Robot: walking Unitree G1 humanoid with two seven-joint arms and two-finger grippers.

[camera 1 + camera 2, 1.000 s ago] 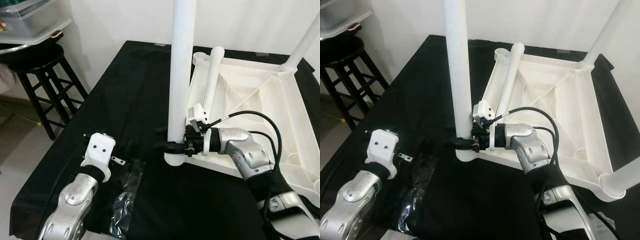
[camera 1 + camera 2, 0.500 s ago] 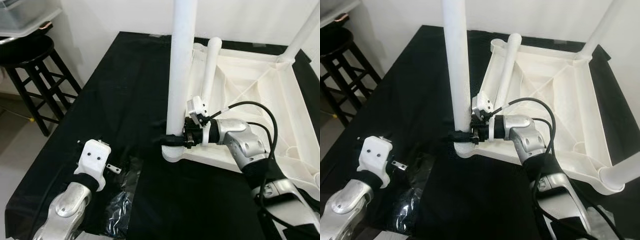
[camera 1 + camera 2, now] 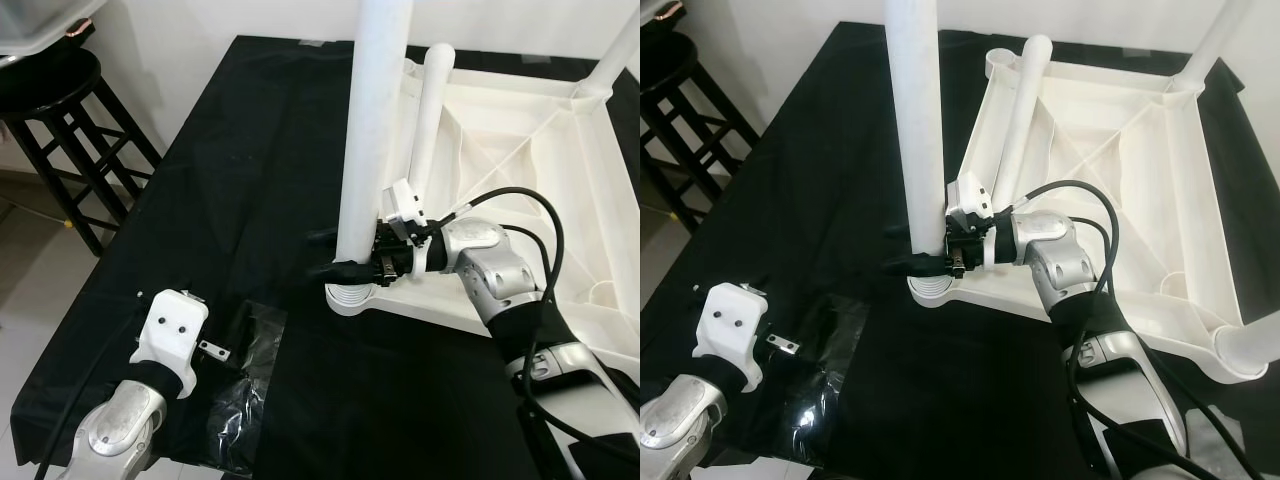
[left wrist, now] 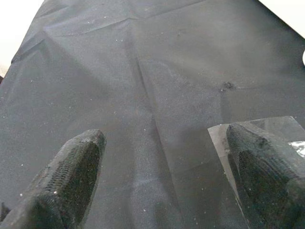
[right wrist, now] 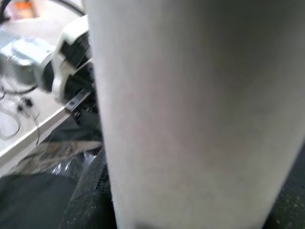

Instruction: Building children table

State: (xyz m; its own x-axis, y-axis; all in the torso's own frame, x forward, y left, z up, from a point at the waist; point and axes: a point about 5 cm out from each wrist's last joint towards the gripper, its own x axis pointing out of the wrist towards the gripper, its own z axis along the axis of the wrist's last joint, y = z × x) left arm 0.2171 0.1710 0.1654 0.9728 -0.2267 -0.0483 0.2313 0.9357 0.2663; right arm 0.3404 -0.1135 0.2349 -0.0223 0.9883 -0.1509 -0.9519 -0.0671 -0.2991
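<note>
Left eye view shows my right arm bent at the elbow and reaching across my front, forearm nearly level, with my right gripper (image 3: 338, 252) at the base of the upright table leg (image 3: 375, 130). My two black fingers (image 3: 322, 237) pass either side of that white tube and pinch it just above its ribbed end, which sits in the near corner socket of the upturned white tabletop (image 3: 520, 190). A black cable loops from my wrist over the forearm. In the right wrist view the leg (image 5: 200, 109) stands directly between my fingers, pressed against both of them.

Beyond my right fingertips, a second leg (image 3: 427, 120) lies tilted against the tabletop's far corner, and a third leg (image 3: 612, 62) stands in another corner, well apart from my grip. The tabletop lies ribbed underside up on the black cloth (image 3: 250, 150).

My left arm is held low and close to my body, wrist raised, its gripper (image 4: 167, 176) hovering above the cloth. Its fingers (image 4: 71, 176) are spread wide with nothing between them. A clear plastic bag (image 3: 245, 400) lies on the cloth just under one fingertip. A black stool (image 3: 70, 140) stands off beyond the table edge, far from both grippers.
</note>
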